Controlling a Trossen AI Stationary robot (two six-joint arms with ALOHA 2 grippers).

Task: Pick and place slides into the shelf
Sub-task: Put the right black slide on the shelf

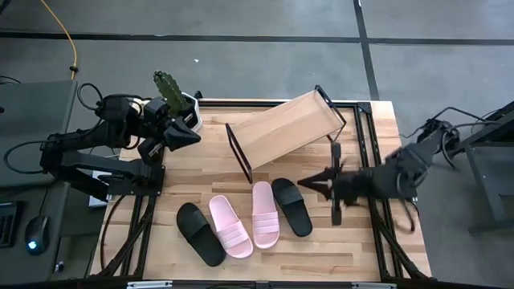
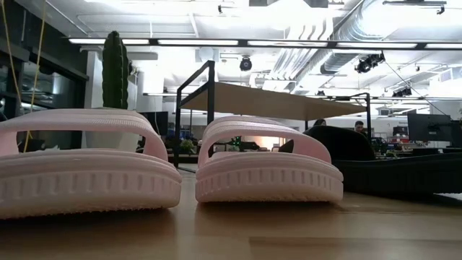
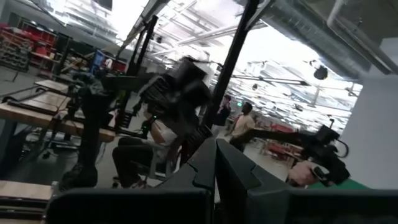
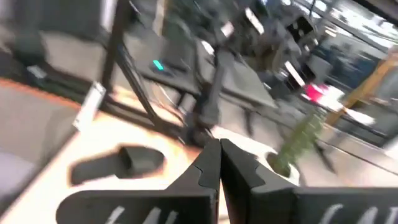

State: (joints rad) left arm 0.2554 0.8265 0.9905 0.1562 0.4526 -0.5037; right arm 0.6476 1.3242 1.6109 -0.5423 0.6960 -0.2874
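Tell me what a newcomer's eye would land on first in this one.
Four slides in a row at the table's near middle: black, pink, pink, black. Behind them the shelf sits askew and empty. The right claw, shut, hovers just right of the outer black slide, while the left claw, also shut, waits by the cactus at the far left corner.

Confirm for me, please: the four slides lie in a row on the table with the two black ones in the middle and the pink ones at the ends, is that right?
Not quite. The high view shows the order reversed: the two pink slides lie in the middle, and the black slides are at the ends. The rest holds: all four lie in a row on the table.
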